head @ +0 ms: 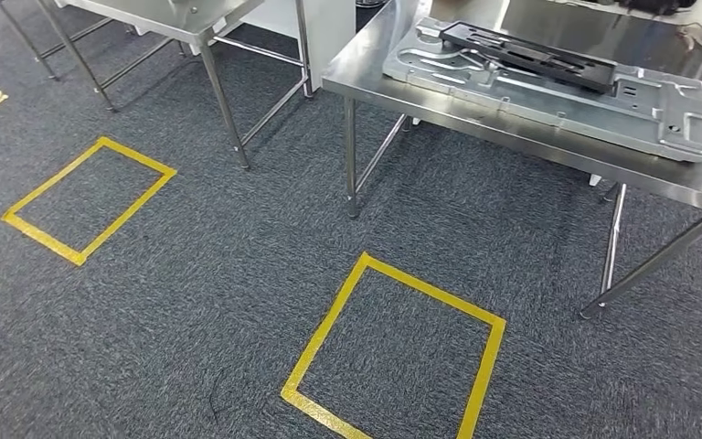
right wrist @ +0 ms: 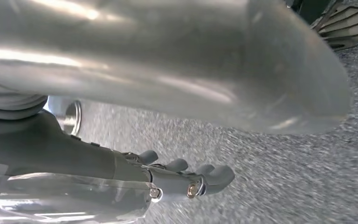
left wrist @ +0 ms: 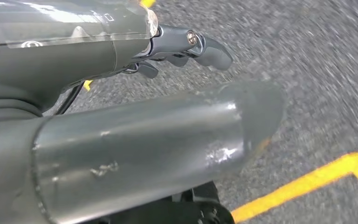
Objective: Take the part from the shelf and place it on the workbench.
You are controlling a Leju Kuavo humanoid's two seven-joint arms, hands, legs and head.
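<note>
**While both hands hang empty, walk first and reach later**

Since my left hand [left wrist: 182,46] and right hand [right wrist: 182,179] hang low over the grey carpet [head: 201,302], each holding nothing with its fingers loosely extended and apart from the thumb, I judge this step to be one of approach, not of grasping. Doing it well means getting the feet right: I would steer the body square to the bench and stop close enough that neither arm has to stretch (the nearest yellow tape square [head: 324,322] looks like a standing mark for just that). I would raise the arms only once the body is settled.

Beyond that square stands the steel table [head: 370,55], its near corner towards me. On it lies a grey metal plate [head: 548,105], and flat on top of the plate rests a long black part [head: 530,55]. I take this to be the task's part, though I cannot tell whether this table is the shelf or the workbench. It lies well apart from both sets of fingers, up on the tabletop while they point at the floor. Off to the far left are a second tape square [head: 41,240] and another steel table [head: 196,27].
</note>
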